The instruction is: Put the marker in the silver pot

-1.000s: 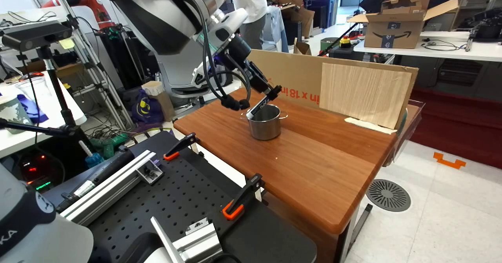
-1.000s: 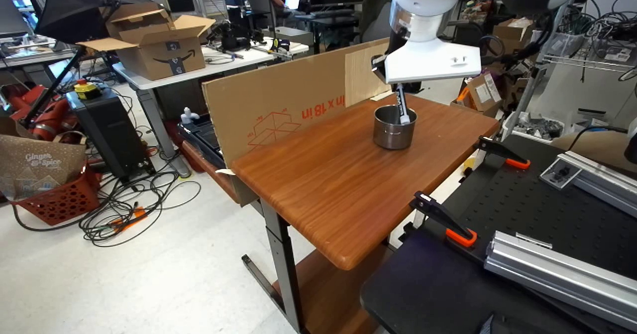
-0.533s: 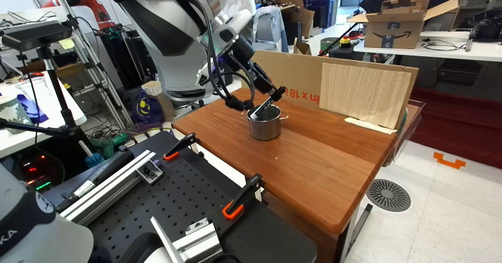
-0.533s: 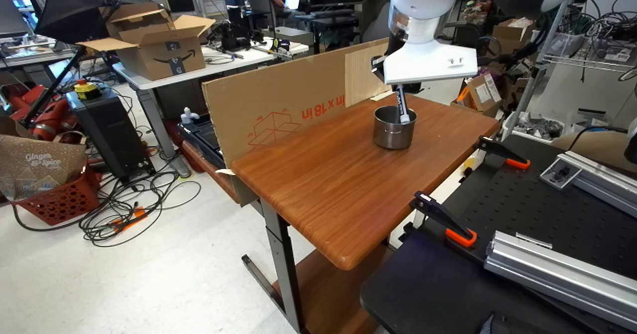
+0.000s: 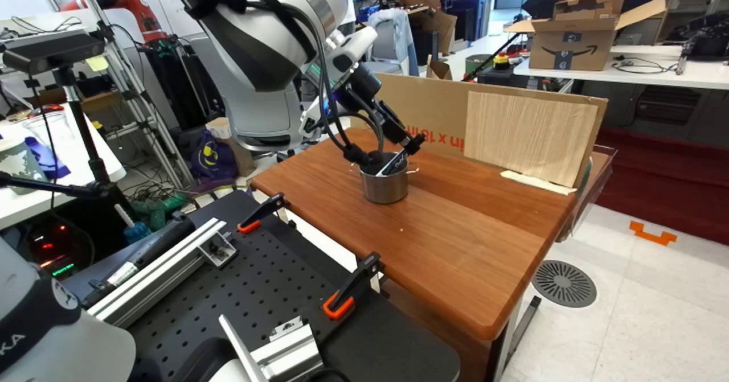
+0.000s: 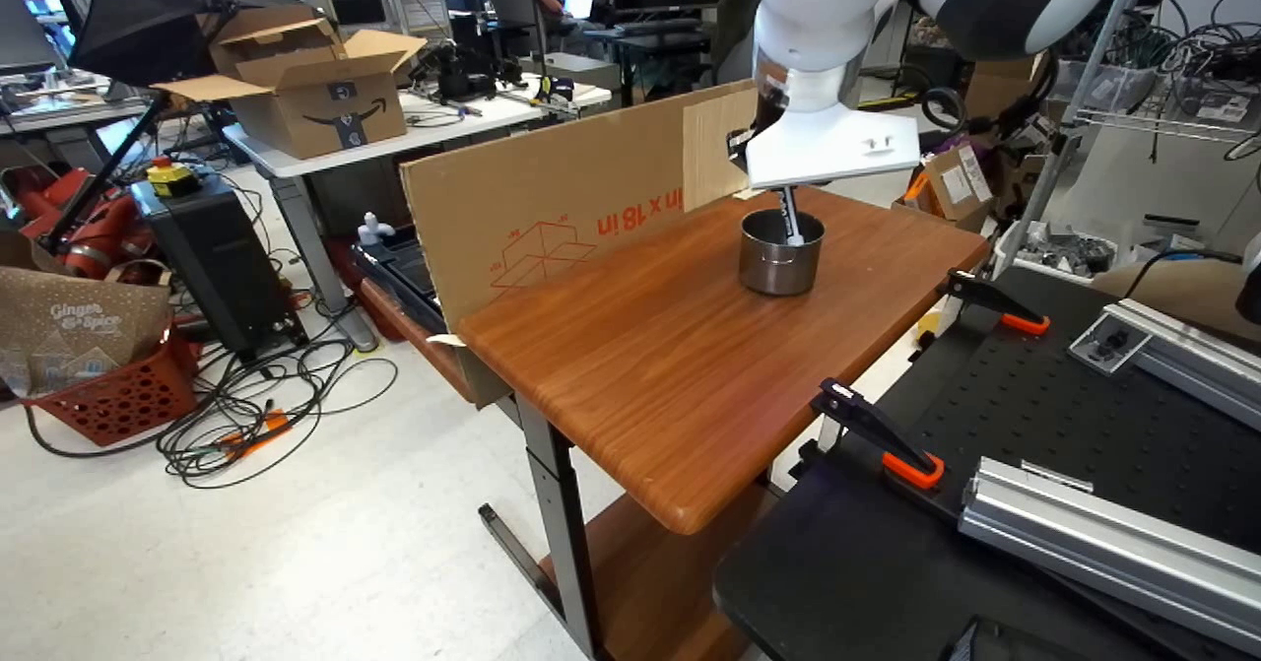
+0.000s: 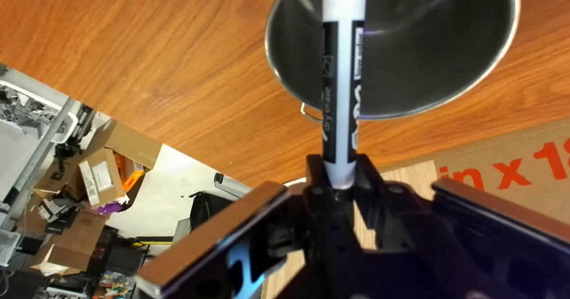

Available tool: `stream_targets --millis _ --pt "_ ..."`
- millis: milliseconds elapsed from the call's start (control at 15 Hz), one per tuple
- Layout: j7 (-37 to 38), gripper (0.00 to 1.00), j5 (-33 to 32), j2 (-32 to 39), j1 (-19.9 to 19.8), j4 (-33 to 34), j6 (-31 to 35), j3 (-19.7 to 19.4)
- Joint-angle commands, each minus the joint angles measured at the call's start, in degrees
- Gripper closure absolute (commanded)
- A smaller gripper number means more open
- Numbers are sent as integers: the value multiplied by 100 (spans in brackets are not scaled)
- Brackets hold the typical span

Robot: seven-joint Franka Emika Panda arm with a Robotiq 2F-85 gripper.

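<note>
The silver pot (image 5: 385, 188) stands upright on the brown table, and it also shows in an exterior view (image 6: 778, 272). The marker (image 7: 343, 85), dark with white ends, is held tilted by my gripper (image 7: 340, 169). The dark fingers (image 7: 315, 167) are shut on the marker's near white end. In the wrist view the marker's far end lies across the pot's opening (image 7: 423, 76). In both exterior views the marker (image 5: 393, 164) (image 6: 790, 216) slants down with its lower end at the pot's mouth, seemingly just inside the rim. My gripper (image 5: 412, 143) is above the rim.
A cardboard panel (image 5: 433, 100) stands along the far edge of the table (image 5: 455, 239). Black and orange clamps (image 5: 356, 285) sit at its near edge, beside a black perforated board (image 5: 256, 291). Thin wire handles (image 7: 309, 113) stick out from the pot. Arm cables (image 5: 356, 153) hang near the pot.
My gripper has moved down with the marker, rightward in an exterior view and slightly leftward in an exterior view. The marker's lower end is deeper at the pot's mouth. The pot has not moved.
</note>
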Motion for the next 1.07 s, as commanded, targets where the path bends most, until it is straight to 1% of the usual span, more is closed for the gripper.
stream_targets --millis 0,200,267,333,400,800,867,1000 --pt "-66 95 146 246 -27 162 -7 54" --pt "-145 95 243 377 -41 213 11 100" --pt "-215 56 321 392 -57 204 24 125" --pt "-257 54 356 404 -67 203 39 141" --pt "-317 48 412 411 -81 198 59 156" --pt "-588 4 703 375 -65 184 52 164" --pt "-645 0 736 350 -68 166 65 170" --pt "-754 0 824 254 -72 110 66 174"
